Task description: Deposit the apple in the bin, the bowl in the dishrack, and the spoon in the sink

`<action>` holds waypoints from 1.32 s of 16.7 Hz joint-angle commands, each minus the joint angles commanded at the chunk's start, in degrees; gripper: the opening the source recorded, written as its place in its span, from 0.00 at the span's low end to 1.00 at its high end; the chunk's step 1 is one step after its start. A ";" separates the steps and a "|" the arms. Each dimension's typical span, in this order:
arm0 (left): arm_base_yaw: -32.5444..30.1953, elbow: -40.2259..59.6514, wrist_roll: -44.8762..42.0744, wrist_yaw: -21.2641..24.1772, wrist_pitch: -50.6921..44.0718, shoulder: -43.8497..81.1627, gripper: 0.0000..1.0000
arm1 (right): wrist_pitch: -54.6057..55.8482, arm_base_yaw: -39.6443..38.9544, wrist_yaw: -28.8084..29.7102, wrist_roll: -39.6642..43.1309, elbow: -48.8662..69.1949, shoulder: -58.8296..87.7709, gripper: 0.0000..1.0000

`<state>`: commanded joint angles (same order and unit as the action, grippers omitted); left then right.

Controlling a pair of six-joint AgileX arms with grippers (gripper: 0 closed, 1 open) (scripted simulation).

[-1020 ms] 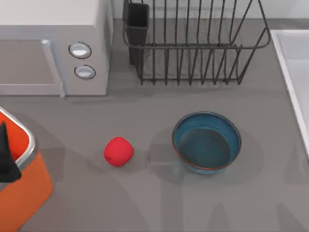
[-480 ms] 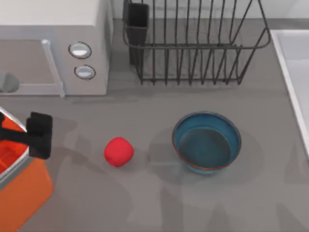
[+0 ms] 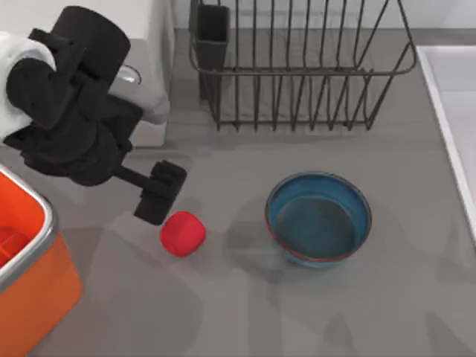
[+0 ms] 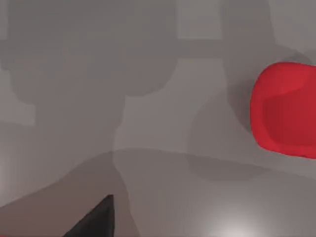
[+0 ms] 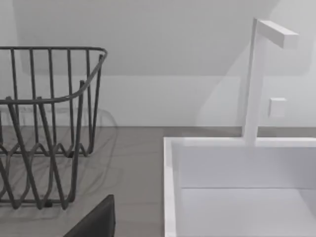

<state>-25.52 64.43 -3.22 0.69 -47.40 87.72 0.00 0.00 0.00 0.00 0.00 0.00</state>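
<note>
The red apple [image 3: 183,233] lies on the grey table left of centre, and it also fills one edge of the left wrist view [image 4: 286,108]. My left gripper [image 3: 160,192] hangs open just up and left of the apple, not touching it; one dark fingertip [image 4: 98,222] shows. The deep blue bowl [image 3: 318,219] stands upright to the apple's right. At the lower left is the orange bin [image 3: 30,290]. The dark wire dishrack [image 3: 297,67] stands at the back, and the pale sink [image 3: 454,111] is at the right edge. The spoon is out of view. Part of my right gripper [image 5: 98,222] shows near the sink [image 5: 237,168].
The white microwave [image 3: 152,97] with round knobs stands at the back left, mostly under my left arm. A black cutlery cup [image 3: 211,33] sits at the rack's left corner. A white faucet [image 5: 256,74] rises behind the sink.
My left arm has swung from over the bin up and rightward, so its gripper now hangs beside the apple. The apple and bowl have not moved.
</note>
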 joint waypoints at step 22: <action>-7.50 13.05 -1.08 0.00 -2.14 29.84 1.00 | 0.00 0.00 0.00 0.00 0.00 0.00 1.00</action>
<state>-33.02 77.48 -4.30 0.69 -49.54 117.56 0.00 0.00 0.00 0.00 0.00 0.00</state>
